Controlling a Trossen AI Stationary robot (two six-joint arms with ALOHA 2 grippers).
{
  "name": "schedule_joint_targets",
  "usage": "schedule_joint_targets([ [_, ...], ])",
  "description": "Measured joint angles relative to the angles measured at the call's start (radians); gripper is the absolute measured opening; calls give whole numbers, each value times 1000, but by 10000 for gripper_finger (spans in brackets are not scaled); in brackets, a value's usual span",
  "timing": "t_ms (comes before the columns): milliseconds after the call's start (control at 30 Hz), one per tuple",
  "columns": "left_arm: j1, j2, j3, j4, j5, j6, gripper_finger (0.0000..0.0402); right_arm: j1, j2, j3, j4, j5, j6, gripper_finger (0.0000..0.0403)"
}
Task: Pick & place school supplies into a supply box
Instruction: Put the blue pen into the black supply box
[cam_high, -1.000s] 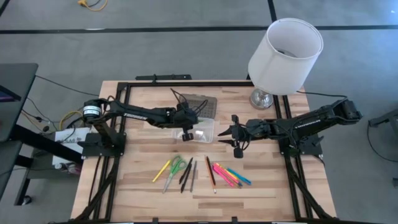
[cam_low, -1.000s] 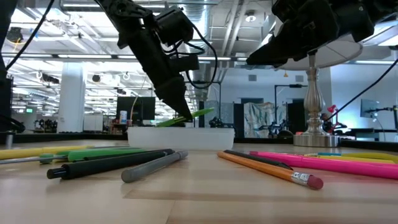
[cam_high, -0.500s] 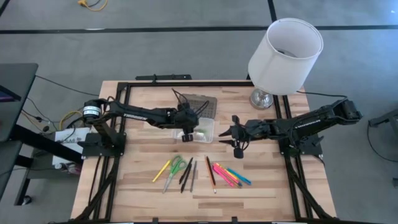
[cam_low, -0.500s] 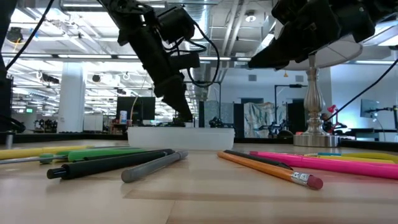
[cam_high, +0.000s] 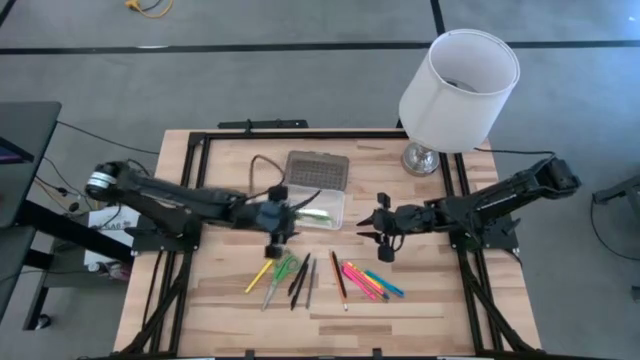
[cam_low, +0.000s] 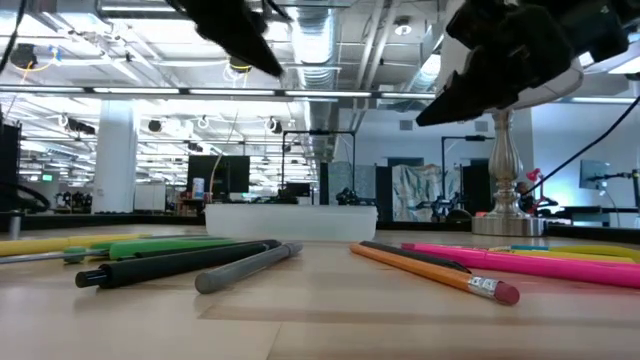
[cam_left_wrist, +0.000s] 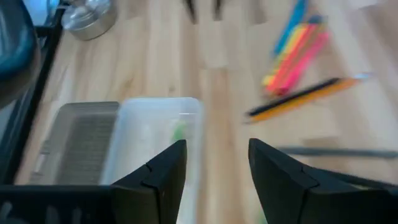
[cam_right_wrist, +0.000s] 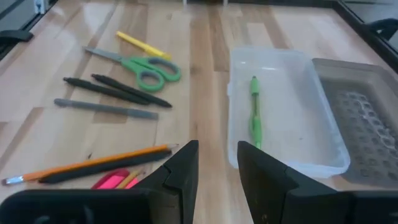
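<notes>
Box (cam_high: 318, 205): clear tray open on the far middle of the table, grey ribbed lid (cam_high: 316, 168) folded back on its far side.
Box contents: one green pen (cam_right_wrist: 254, 111), lying along the tray's long axis.
Left group: yellow marker (cam_high: 259, 274), green scissors (cam_high: 282, 272), two black pens (cam_high: 299, 277) and a grey pen (cam_high: 311, 283), loose on the table nearer the front edge than the box.
Right group: pencil (cam_high: 340, 279), pink, orange and blue pens (cam_high: 368, 281), fanned beside one another, right of the left group.
Left gripper (cam_high: 277, 237): fingers apart, nothing between them; raised off the table, between the box and the left group.
Right gripper (cam_high: 375, 229): fingers apart, nothing held; raised, just right of the box, beyond the right group.
Nearer arm: left gripper is closest to the scissors and yellow marker; right gripper is closest to the pencil and pink pens.
Direction: from the left gripper the left group lies toward the front edge, a short reach down.
Long axis: the loose items run roughly front to back, slightly fanned; the box runs left to right, so each item likely needs a turn before it goes in.
Judged stage: one item in, the rest on the table.
Lamp (cam_high: 456, 85): white shade, far right corner, apart from the work.
</notes>
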Motion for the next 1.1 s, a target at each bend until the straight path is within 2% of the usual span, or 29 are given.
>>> schedule_joint_targets([
  [133,-128,-94,-103,67,-87,-80,169,39,0,0,-20,1,41,107],
  [267,-268,-150,-237,208,-221,-133,169,75,0,0,-79,12,137,107],
  [467,-423,-166,-427,467,-396,-148,169,176,0,0,-169,112,301,107],
  [667,-489,-166,-532,648,-438,-145,169,323,0,0,-203,185,419,107],
  [833,-514,-166,-552,686,-443,-146,169,454,9,0,-243,265,554,107],
  [967,-538,-166,-578,729,-458,-145,169,533,84,0,-249,291,707,107],
  [1100,-551,-166,-596,749,-488,-142,169,561,209,2,-246,284,825,107],
])
